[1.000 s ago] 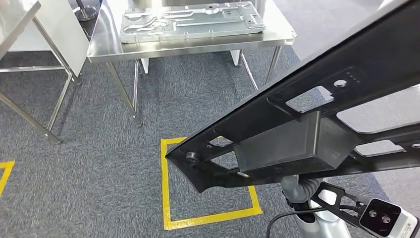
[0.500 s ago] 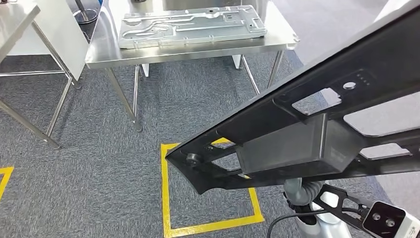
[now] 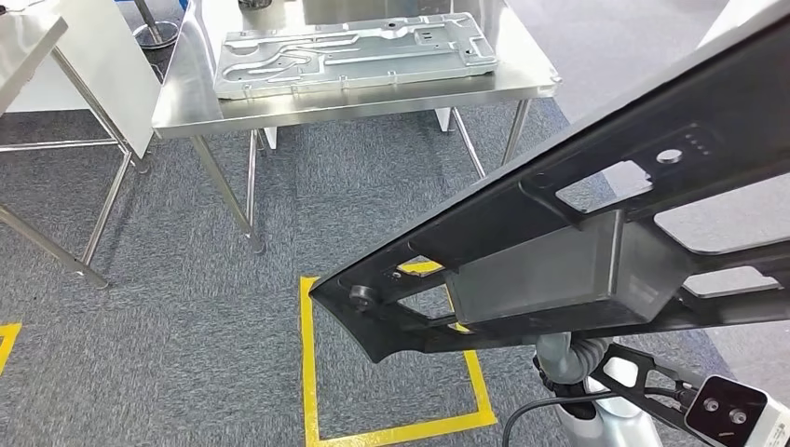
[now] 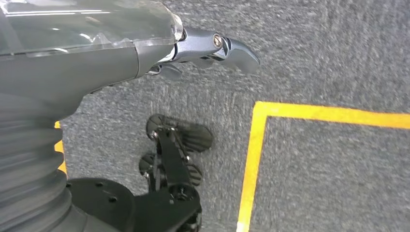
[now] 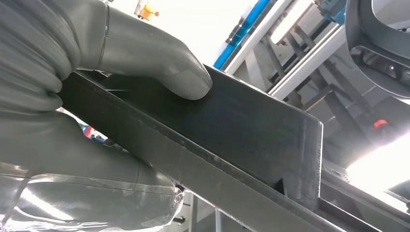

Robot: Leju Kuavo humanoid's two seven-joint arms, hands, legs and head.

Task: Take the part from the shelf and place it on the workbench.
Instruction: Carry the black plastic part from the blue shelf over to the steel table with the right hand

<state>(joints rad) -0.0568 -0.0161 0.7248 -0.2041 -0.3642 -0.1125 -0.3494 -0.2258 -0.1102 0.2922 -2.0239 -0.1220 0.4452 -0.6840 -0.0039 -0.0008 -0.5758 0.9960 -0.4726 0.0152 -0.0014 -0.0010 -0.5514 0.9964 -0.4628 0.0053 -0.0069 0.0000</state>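
A long black frame part (image 3: 596,233) with cut-outs and a box-shaped block under it crosses the right of the head view, tilted up to the right above the carpet. My right hand (image 5: 96,63) grips the black part (image 5: 251,125) at that block, thumb pressed on its flat face. In the head view the part hides this hand. Ahead stands the steel workbench (image 3: 354,101) with a silver machined plate (image 3: 354,51) lying on it. Hanging over the carpet, my left hand (image 4: 208,48) holds nothing, its fingers loosely extended.
A square of yellow tape (image 3: 307,372) marks the grey carpet in front of the workbench. Another steel table (image 3: 28,47) and a leaning white panel (image 3: 102,56) stand at the left. Open carpet lies between me and the workbench legs.
The whole picture has shifted a little: the workbench sits further left and the yellow square lower, so the camera moved. The black part stays in the same hold.
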